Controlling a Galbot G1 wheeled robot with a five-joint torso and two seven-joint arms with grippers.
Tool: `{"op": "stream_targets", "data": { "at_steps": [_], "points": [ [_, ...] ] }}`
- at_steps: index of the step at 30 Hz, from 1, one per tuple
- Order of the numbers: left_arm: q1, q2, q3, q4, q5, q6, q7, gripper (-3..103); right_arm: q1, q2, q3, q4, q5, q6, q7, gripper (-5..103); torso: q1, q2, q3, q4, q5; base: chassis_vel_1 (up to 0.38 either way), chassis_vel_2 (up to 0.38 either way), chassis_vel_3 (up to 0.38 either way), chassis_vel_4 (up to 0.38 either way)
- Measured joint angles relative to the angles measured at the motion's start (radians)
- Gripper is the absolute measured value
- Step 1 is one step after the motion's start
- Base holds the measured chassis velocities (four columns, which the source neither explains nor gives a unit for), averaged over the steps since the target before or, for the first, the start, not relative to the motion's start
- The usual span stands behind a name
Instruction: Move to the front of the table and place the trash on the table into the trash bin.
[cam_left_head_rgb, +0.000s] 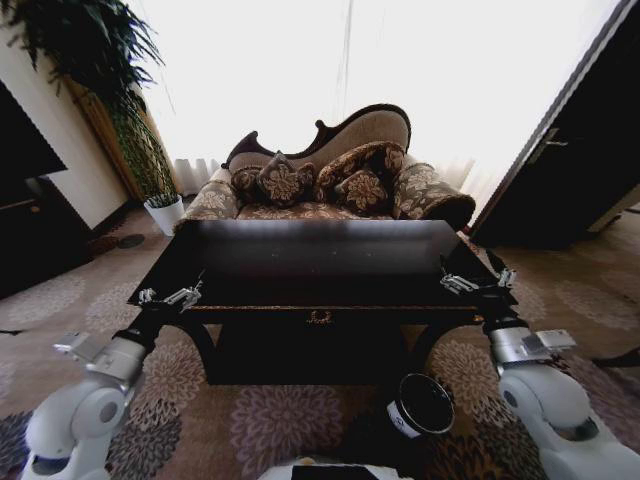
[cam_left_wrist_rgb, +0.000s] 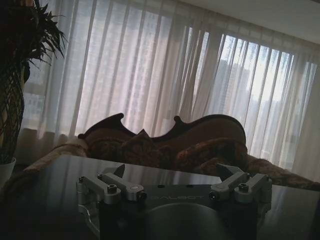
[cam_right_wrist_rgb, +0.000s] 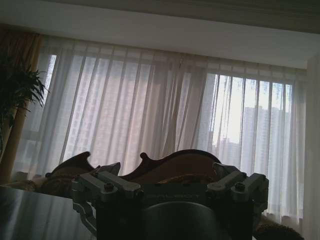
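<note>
While we stand squared up to the near long edge of the table (cam_left_head_rgb: 330, 262), both arms are held forward and low, one at each near corner. Left gripper (cam_left_head_rgb: 172, 296) hangs at the near-left corner, fingers apart with nothing between them; its wrist view shows the two fingertips spread wide over the dark glossy top. Right gripper (cam_left_head_rgb: 478, 283) sits at the near-right corner, likewise spread and empty. We judge this symmetric, open posture a ready stance: arms clear of the tabletop so the head camera can take in the whole surface, jaws pre-opened for a grasp.

Trash bin (cam_left_head_rgb: 421, 405) stands on the carpet near us, just right of centre, below and in front of the table's near edge, mouth tipped toward the camera. Placed there it is within the right arm's reach, so a drop would need little travel.

As for the trash: we cannot pick out any bottle, can, carton or paper on the black top. The surface reads as bare reflection of the bright curtains (cam_left_wrist_rgb: 165, 75); if litter is there, glare or darkness hides it.

Beyond the far edge sits an ornate sofa (cam_left_head_rgb: 330, 170) with patterned cushions; a potted plant (cam_left_head_rgb: 120, 110) stands far left.

Approach looks done. Whether anything is left to bin we cannot tell.
</note>
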Motion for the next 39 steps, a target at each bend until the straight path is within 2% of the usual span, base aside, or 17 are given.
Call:
{"op": "stream_targets", "data": {
  "at_steps": [18,36,39],
  "points": [
    [0.011,-0.008,-0.002,-0.008,0.013,-0.002,0.027,100,-0.007,0.011,-0.001,-0.007,0.0,0.023,-0.024,100,0.001,0.0,0.0,0.0001,-0.0001,0.035,-0.038,-0.038,0.045],
    [0.015,-0.008,0.011,-0.015,0.016,-0.001,0.032,100,-0.034,0.034,0.009,0.009,-0.014,0.031,-0.026,100,0.0,0.0,0.0,0.0,-0.0006,0.284,-0.279,-0.279,0.285],
    [0.013,-0.007,0.014,-0.013,0.016,-0.001,0.033,100,-0.037,0.036,0.012,0.01,-0.015,0.031,-0.027,100,-0.001,0.0,0.0,-0.0003,0.0005,0.34,-0.355,-0.35,0.348]
  ]
}}
